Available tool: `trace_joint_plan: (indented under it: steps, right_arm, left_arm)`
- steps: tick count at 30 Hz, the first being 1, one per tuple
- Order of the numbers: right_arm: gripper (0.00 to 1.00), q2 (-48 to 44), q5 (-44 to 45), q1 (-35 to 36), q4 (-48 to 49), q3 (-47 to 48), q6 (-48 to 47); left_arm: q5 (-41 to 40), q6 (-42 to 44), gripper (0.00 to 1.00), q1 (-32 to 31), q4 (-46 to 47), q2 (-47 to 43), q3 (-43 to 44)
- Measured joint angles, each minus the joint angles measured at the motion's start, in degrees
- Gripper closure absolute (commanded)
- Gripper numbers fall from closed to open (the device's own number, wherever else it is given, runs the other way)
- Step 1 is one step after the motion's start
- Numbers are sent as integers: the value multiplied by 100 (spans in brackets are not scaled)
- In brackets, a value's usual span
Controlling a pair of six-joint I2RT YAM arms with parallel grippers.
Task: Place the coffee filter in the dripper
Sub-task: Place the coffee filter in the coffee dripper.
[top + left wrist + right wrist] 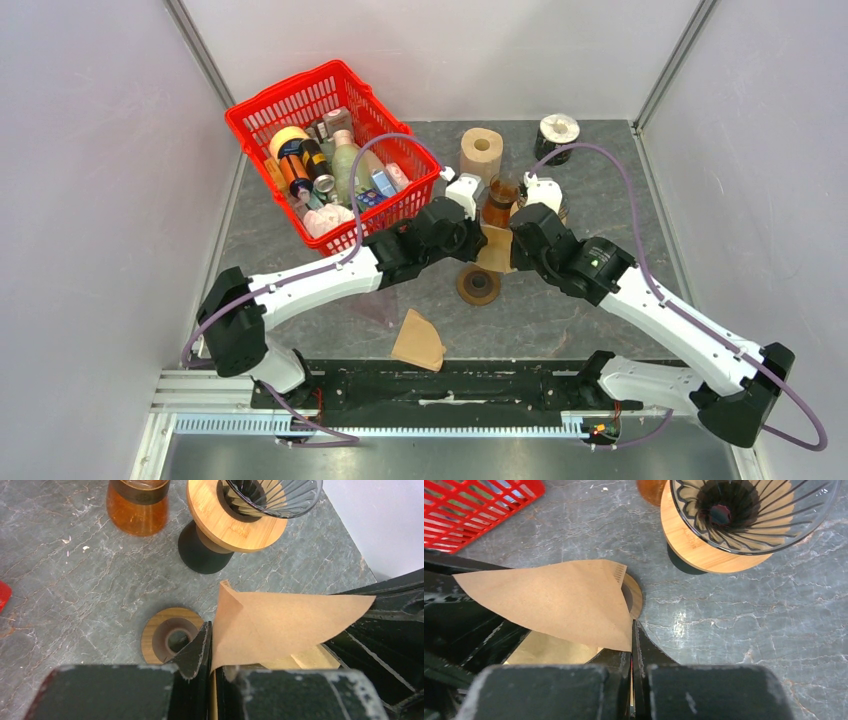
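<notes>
Currently: filter (280, 625), partly opened, pinched at opposite edges by left claw (211, 655) and right claw (631, 645), both closed; held near side of dripper (751, 512). Advice: spread open, lower centrally.

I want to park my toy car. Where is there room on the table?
Right side, between the right arm and the wall. Also the front, between the wooden ring and the right arm. Crowded by the basket, jar and dripper.
</notes>
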Motion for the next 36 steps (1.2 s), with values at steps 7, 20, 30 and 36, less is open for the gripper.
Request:
trace_joint_plan:
  steps: [7, 20, 30, 36]
  right_arm:
    - [100, 35, 378, 39, -192, 0, 365]
    - [100, 50, 564, 48, -262, 9, 538]
    - [100, 90, 525, 26, -490, 81, 350]
    - [100, 46, 162, 20, -577, 269, 332]
  left_arm:
    - [-160, 0, 94, -48, -175, 31, 175]
    - [-199, 20, 98, -122, -330, 120, 297]
    - [-72, 282, 54, -125, -361, 116, 297]
    - [129, 455, 17, -114, -260, -210, 212]
